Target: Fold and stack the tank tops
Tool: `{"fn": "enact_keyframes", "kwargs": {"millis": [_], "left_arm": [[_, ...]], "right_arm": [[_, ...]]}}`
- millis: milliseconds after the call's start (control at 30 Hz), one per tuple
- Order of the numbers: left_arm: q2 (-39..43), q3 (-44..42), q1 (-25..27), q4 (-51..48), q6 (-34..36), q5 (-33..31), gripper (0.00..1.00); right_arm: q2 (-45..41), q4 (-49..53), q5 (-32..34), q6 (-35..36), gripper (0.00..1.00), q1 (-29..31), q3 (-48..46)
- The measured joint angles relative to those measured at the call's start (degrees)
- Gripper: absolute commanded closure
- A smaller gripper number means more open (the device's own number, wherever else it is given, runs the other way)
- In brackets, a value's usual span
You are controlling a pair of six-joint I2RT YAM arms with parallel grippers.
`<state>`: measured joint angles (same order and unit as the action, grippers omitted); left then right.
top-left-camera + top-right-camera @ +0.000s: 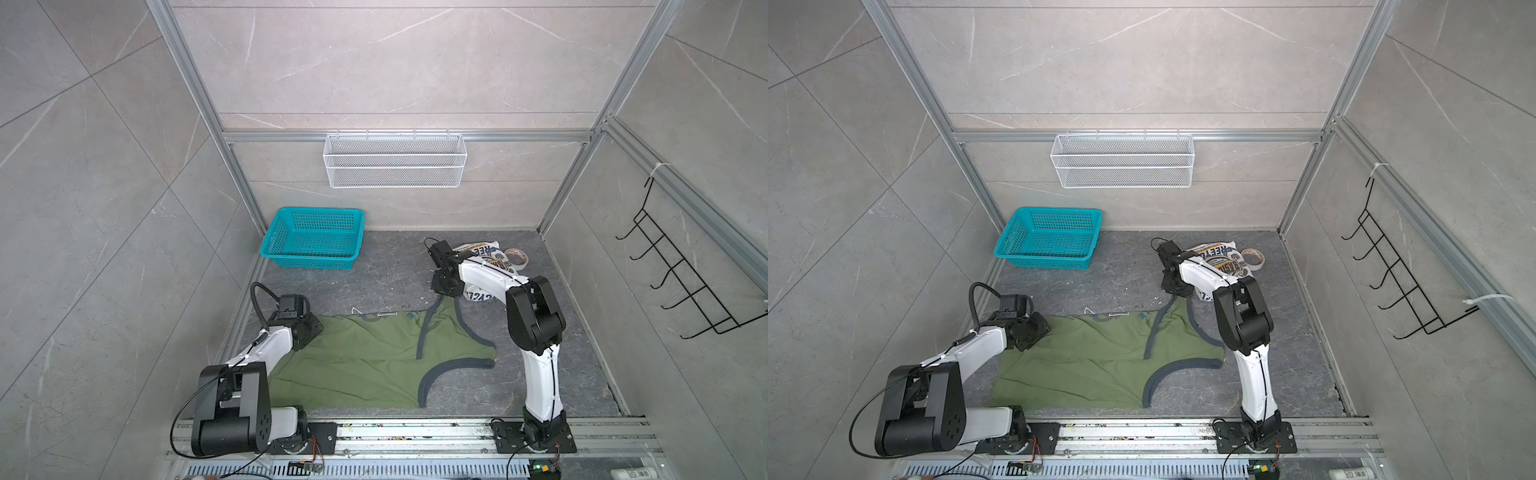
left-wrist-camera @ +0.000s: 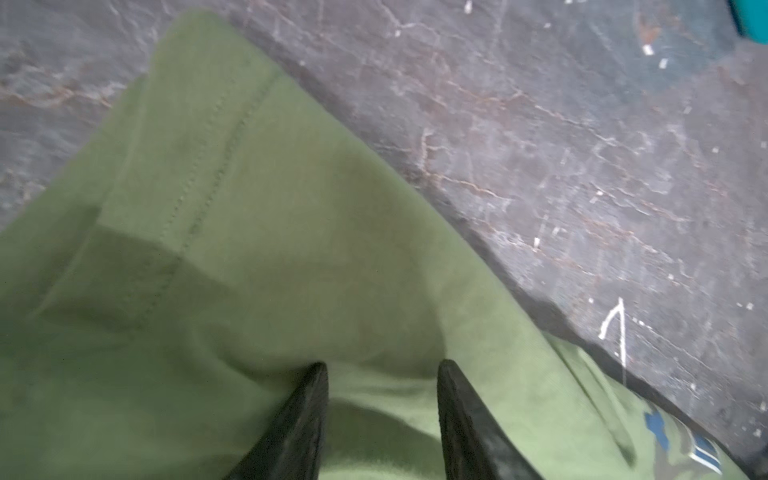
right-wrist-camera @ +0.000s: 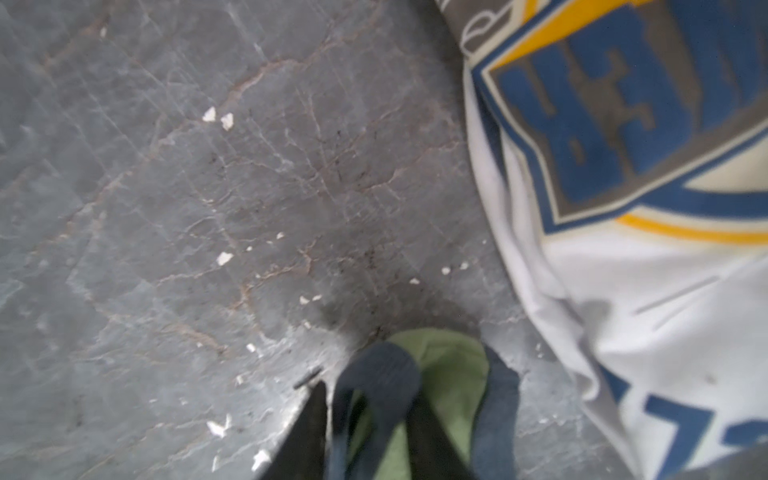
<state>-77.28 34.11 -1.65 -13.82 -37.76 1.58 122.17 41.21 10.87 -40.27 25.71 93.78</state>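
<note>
The olive green tank top [image 1: 365,361] [image 1: 1092,361] lies spread out mid-table, its navy-trimmed straps toward the right. My left gripper [image 1: 308,331] [image 2: 380,368] is at the top's far left corner, jaws apart, fingertips on the green cloth [image 2: 249,249]. My right gripper [image 1: 442,291] [image 3: 368,395] is closing on the navy-edged strap end of the green tank top [image 3: 449,361], low over the table. Crumpled at the back right is the white tank top [image 1: 476,250] [image 1: 1217,254] [image 3: 623,311], graphic up, partly hidden under my right arm.
A teal plastic basket [image 1: 311,241] [image 1: 1046,241] stands at the back left. A tape roll [image 1: 515,257] lies beside the white top. A white mesh basket [image 1: 395,160] hangs on the back wall, a black hook rack [image 1: 673,274] on the right wall.
</note>
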Motion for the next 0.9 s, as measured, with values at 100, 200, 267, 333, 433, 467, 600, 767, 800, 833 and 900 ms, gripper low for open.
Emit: {"fn": "enact_keyframes", "kwargs": {"millis": [100, 200, 267, 333, 433, 467, 600, 767, 800, 833, 900], "left_arm": [[-1.3, 0.3, -1.0, 0.7, -0.1, 0.1, 0.53], [-1.9, 0.7, -2.8, 1.4, -0.4, 0.0, 0.53], [-1.9, 0.8, -4.7, 1.6, -0.5, 0.1, 0.53], [-2.0, 1.1, -6.3, 1.7, -0.7, 0.1, 0.53], [-2.6, 2.0, -8.0, 1.9, -0.7, 0.1, 0.53], [-3.0, 2.4, -8.5, 1.9, -0.7, 0.1, 0.53], [-3.7, 2.7, -9.2, 2.3, -0.7, 0.1, 0.53], [-4.2, 2.7, -10.4, 2.3, -0.7, 0.1, 0.53], [-4.3, 2.7, -10.8, 2.3, -0.7, 0.1, 0.53], [-4.3, 2.7, -11.3, 2.3, -0.6, 0.1, 0.53], [-4.5, 2.7, -12.0, 2.4, -0.6, 0.1, 0.53]], "right_arm": [[-0.3, 0.8, 1.4, 1.0, 0.93, 0.0, 0.0], [-3.1, 0.6, 3.0, 1.4, 0.95, 0.0, -1.9], [-8.3, -0.7, 3.9, 1.7, 0.95, 0.0, -5.9], [-15.6, -2.8, 4.2, 2.1, 0.95, 0.0, -11.4], [-26.1, -7.1, 4.0, 2.5, 0.95, 0.0, -19.5], [-29.2, -8.9, 3.8, 2.4, 0.95, 0.0, -22.5], [-34.4, -13.9, 3.7, 1.8, 0.96, 0.0, -32.4], [-35.3, -17.8, 4.0, -1.2, 0.96, -1.2, -44.3], [-36.0, -18.3, 4.0, -1.8, 0.96, -1.7, -46.2], [-36.7, -18.7, 4.0, -2.4, 0.96, -2.2, -47.8], [-38.0, -19.5, 4.2, -3.3, 0.96, -3.1, -49.4]]}}
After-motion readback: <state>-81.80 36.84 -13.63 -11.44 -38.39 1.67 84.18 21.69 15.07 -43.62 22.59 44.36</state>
